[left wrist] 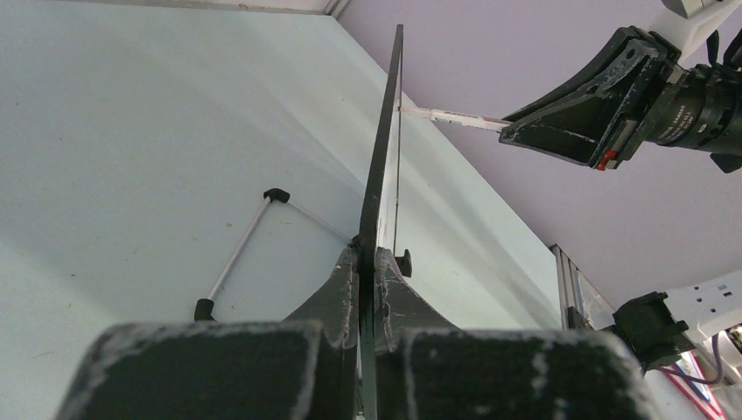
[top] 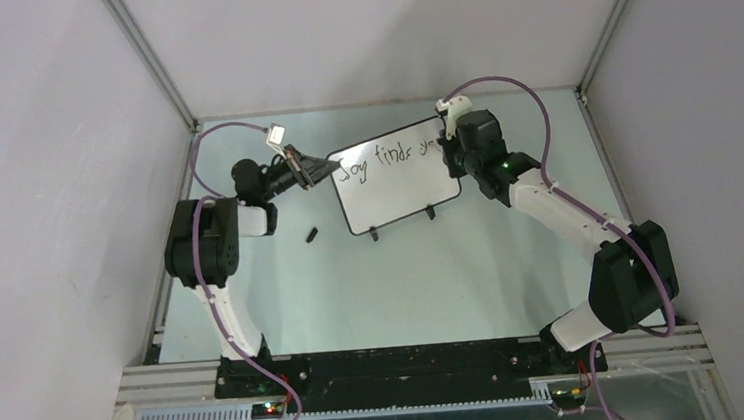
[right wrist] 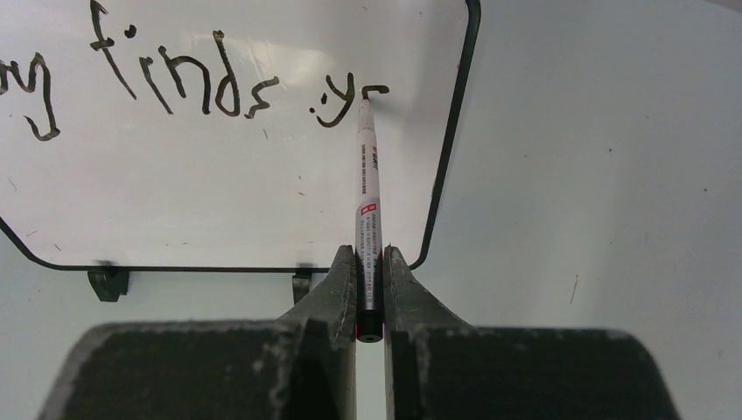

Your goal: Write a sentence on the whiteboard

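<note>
top: whiteboard [top: 401, 183] standing on table [top: 404, 288], sentence [top: 384, 156] reading "Joy finds y…" | left wrist: left tool [left wrist: 367, 262] clamped on board's left edge; hold firm against pen push | right wrist: right tool [right wrist: 371, 262] pinching marker pen [right wrist: 367, 175], tip on board near right frame; press lightly, little room left, drop to second line

Black handwriting on the whiteboard [right wrist: 219, 201] reads "Joy finds", then an unfinished word starting "y" — this sentence [right wrist: 184, 83] lies ahead of the right gripper [right wrist: 369, 258] and stretches off to its left. The last stroke ends at the tip of the marker [right wrist: 367, 192] clamped in that gripper. The marker barrel bears a red label and tiny print — unreadable.
</note>
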